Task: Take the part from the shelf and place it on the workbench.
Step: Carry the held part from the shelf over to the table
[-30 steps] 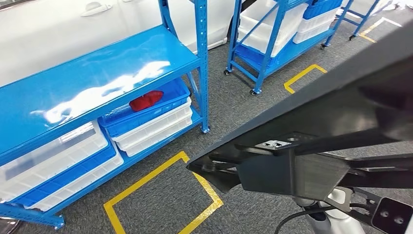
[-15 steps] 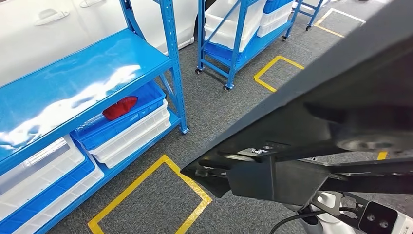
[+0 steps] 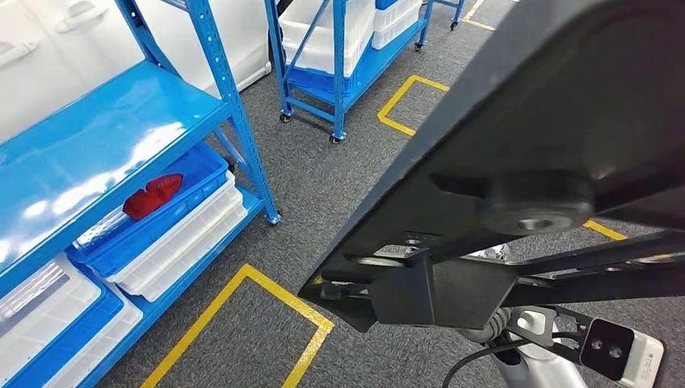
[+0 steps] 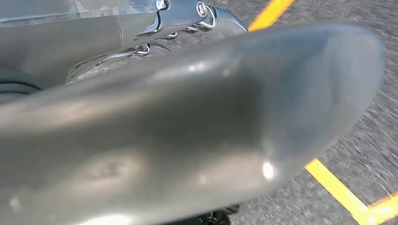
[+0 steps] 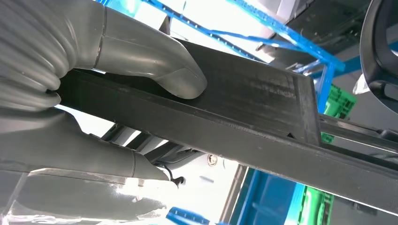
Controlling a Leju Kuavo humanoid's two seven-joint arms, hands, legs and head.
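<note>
I see my right hand point(image 5: 94, 89) clamping the black part point(image 3: 533, 145), thumb on top, fingers beneath, carried above the grey floor point(image 3: 323, 194). I can't tell my left hand's point(image 4: 178, 136) state. On the shelf point(image 3: 89, 153), one blue bin point(image 3: 174, 218) holds one red piece point(image 3: 152, 194); white bins point(image 3: 174, 246) sit below.

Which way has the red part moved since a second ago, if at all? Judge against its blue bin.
No. The red part lies in the same end of its blue bin; the camera turned instead.
</note>
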